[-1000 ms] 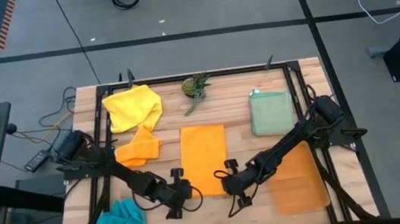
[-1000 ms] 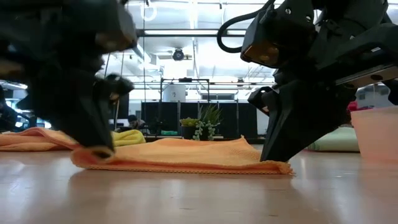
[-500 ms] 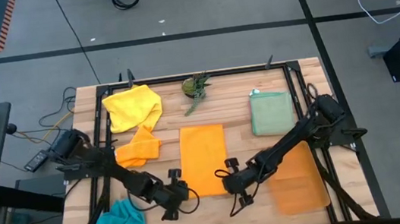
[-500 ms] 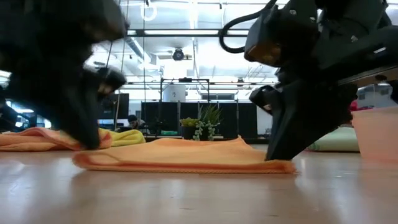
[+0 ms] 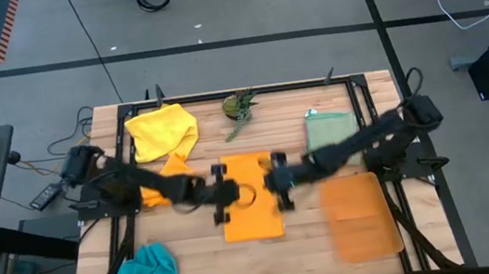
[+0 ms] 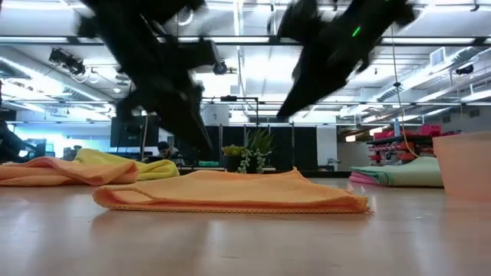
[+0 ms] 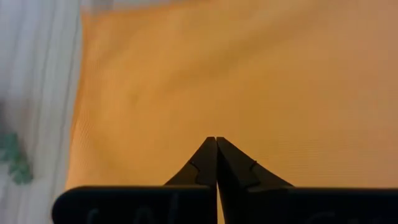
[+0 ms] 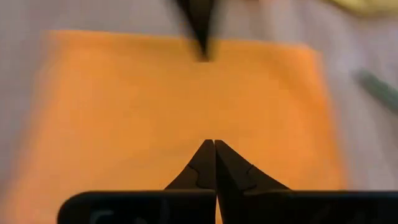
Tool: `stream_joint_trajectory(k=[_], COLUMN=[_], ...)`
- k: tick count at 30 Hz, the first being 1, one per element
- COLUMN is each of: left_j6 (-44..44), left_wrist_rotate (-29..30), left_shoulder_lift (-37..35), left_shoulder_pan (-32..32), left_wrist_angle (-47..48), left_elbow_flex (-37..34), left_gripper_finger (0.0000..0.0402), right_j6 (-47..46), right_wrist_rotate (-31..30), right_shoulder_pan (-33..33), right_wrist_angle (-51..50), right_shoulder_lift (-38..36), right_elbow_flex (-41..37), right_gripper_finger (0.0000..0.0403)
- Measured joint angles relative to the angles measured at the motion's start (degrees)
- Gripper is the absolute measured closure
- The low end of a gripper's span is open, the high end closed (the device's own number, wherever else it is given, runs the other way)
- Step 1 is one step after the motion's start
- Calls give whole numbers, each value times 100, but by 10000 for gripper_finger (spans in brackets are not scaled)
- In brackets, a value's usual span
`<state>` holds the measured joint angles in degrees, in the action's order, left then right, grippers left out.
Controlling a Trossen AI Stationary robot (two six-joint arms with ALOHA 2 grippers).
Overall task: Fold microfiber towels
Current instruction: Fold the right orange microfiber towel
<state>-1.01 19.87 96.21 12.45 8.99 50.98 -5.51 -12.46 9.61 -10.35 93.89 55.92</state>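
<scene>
Both arms hang over the orange towel (image 5: 250, 198), which lies flat and folded at the table's middle, just in front of the small plant (image 5: 240, 106). The left gripper (image 5: 224, 194) hovers above the towel's left edge, fingers pressed together, nothing between them. The right gripper (image 5: 278, 181) is above the towel's right edge, pinched closed and empty too. Left of the orange towel sit a crumpled yellow towel (image 5: 163, 131) and a teal towel (image 5: 151, 270); the pale green towel (image 5: 329, 136) lies to its right.
</scene>
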Motion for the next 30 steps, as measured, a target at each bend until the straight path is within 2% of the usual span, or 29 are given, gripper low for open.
stream_joint_trajectory(k=[5, 10, 20, 30], left_j6=[-164, -382, -354, -170], left_wrist_rotate=[-591, -786, -786, -772], left_shoulder_lift=[318, 356, 426, 440], left_shoulder_pan=[-885, -1206, -1583, -1613], left_wrist_angle=[1, 0, 263, 531], left_elbow_flex=[0, 4, 8, 1], left_gripper_finger=[395, 397, 396, 392], right_j6=[-196, -231, -318, -215], right_wrist_rotate=[374, 786, 845, 818], right_shoulder_pan=[-1258, -1859, -2082, -2071], right_wrist_angle=[264, 693, 886, 831], right_shoulder_lift=[414, 697, 1217, 1198], right_elbow_flex=[-301, -378, -354, -365], right_gripper_finger=[401, 401, 401, 401])
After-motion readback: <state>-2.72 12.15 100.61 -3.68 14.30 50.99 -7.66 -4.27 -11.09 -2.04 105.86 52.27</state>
